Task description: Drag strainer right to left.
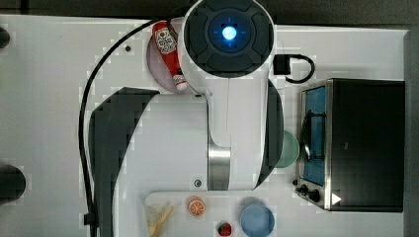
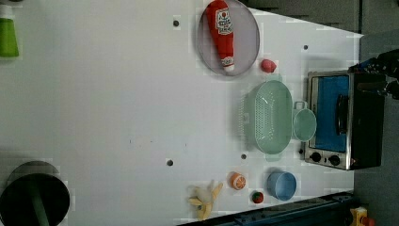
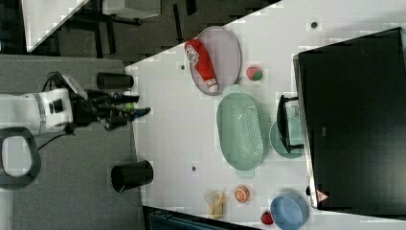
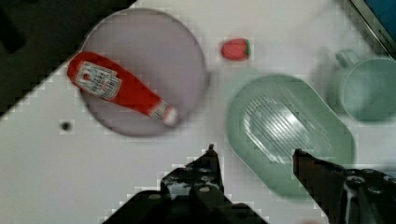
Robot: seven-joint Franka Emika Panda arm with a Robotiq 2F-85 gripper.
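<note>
1. Part open, my claw [image 4: 254, 156] hangs above the white table [image 2: 117, 94], one finger [image 4: 210, 163] off the strainer's rim, the other over its edge.
2. My strainer [image 2: 273, 117] lies empty on the table, just beside the mint mug [image 2: 304, 124], which stands before the toaster oven [image 2: 341, 120].
3. At the left view's top, a grey plate [image 2: 244, 42] carries a ketchup bottle [image 2: 222, 30]; a strawberry [image 2: 268, 65] sits between plate and strainer.
4. Toward the left view's bottom are a blue bowl [image 2: 282, 185], empty, an orange slice [image 2: 237, 180] and a banana [image 2: 206, 197].
5. Dark floor [image 3: 72, 191] borders the table in the right view.
</note>
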